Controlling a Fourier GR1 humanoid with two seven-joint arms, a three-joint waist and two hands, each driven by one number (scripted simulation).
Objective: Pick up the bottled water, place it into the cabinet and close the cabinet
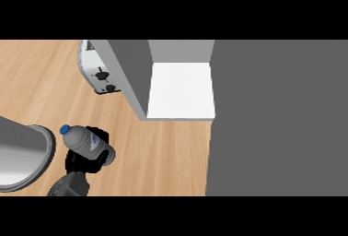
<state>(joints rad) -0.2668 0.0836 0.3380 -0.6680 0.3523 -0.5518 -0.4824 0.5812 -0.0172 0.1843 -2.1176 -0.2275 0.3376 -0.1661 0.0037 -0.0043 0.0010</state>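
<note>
Holding: left hand [95, 154] is curling round the bottled water [81, 139], below-left of the cabinet [180, 90]
Risking: bottle may be clipping the cabinet's side wall

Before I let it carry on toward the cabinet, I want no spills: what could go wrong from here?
1. The left hand curls round the bottled water low down, so it might tilt in the grasp.
2. The cabinet opening is narrow between its grey side wall and the open door; the bottle could clip either.
3. The toaster sits beside the wall, near the arm's path.
</note>
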